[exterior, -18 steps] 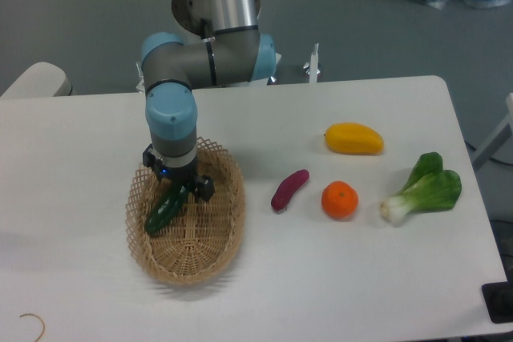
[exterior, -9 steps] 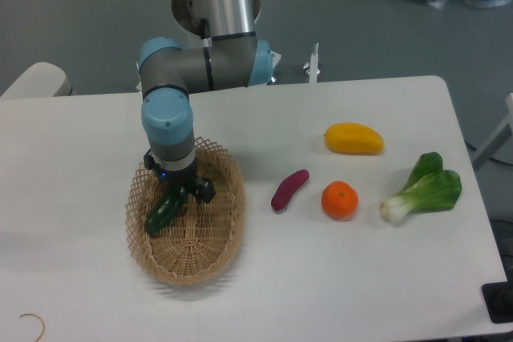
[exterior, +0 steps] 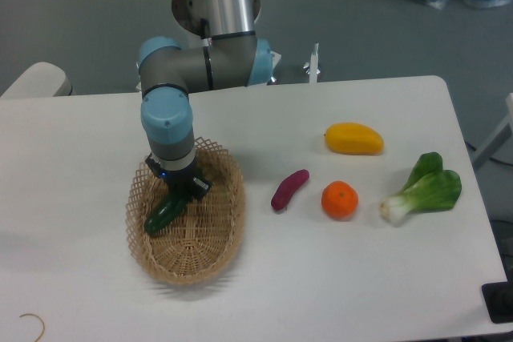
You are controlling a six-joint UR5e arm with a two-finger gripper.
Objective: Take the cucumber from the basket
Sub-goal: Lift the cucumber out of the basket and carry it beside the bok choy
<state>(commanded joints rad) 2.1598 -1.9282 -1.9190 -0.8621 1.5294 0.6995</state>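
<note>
1. The cucumber (exterior: pixel 164 212) was seen lying slantwise in the left part of the basket (exterior: pixel 218 239), its upper end under the gripper (exterior: pixel 181 190).
2. The fingers appeared drawn in narrowly about that upper end; a firm hold could not be confirmed.
3. The cucumber was judged stiff, light and glossy, so apt to slip; a hold nearer its middle would be steadier.
4. The basket's lattice rim was judged the only obstruction; the sweet potato (exterior: pixel 289 189), orange (exterior: pixel 339 199), mango (exterior: pixel 353 138) and bok choy (exterior: pixel 423 189) lay well apart.
</note>
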